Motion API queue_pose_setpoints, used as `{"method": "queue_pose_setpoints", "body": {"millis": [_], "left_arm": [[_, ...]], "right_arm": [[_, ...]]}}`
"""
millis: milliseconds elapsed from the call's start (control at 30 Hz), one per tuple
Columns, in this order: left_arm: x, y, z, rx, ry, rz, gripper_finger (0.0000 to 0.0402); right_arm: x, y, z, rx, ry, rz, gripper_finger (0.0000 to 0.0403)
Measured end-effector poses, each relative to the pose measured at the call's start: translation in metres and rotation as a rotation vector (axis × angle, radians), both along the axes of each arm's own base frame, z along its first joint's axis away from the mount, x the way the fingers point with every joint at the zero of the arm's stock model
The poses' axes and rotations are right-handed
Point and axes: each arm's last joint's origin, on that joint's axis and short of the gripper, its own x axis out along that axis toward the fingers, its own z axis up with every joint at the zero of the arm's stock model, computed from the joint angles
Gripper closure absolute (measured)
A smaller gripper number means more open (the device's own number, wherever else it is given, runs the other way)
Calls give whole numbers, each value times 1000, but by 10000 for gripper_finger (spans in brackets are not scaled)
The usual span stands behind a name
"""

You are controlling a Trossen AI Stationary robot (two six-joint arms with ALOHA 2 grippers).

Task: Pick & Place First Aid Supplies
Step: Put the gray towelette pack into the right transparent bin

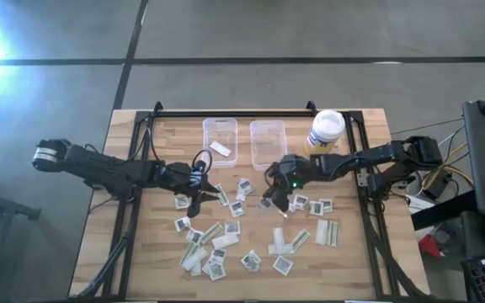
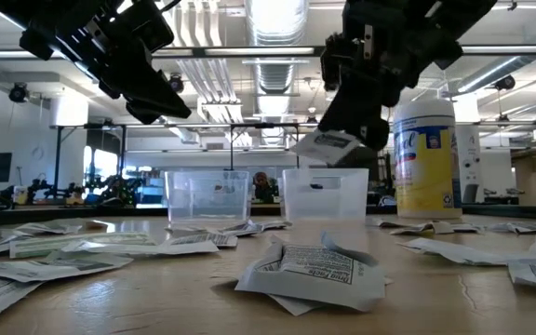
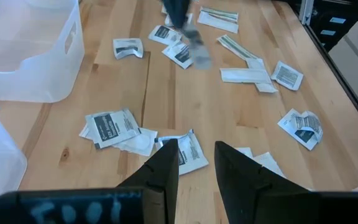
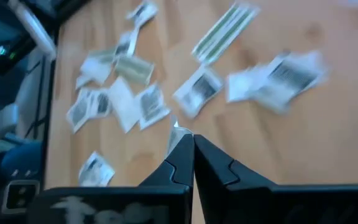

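From above, packets (image 1: 226, 244) lie scattered on the table (image 1: 141, 252); the left gripper (image 1: 199, 195) hovers, fingers apart, holding nothing. At table level, the right gripper (image 2: 342, 140) pinches one packet (image 2: 328, 147) before the bin (image 2: 325, 193); it probably must carry it over the bin.

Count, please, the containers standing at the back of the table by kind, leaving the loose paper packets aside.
clear bins: 2
white-lidded jar: 1
Total: 3
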Motion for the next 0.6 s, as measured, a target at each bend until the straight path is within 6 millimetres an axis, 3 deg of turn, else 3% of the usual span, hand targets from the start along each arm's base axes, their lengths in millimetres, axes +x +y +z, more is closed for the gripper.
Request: {"method": "queue_pose_setpoints", "body": {"millis": [333,600], "left_arm": [[0,0,0,1,2,0,305],[0,0,0,0,0,0,305]], "right_arm": [[-21,-50,34,-105,-116,-165,395],[-28,-67,64,-286,-189,-314,394]]}}
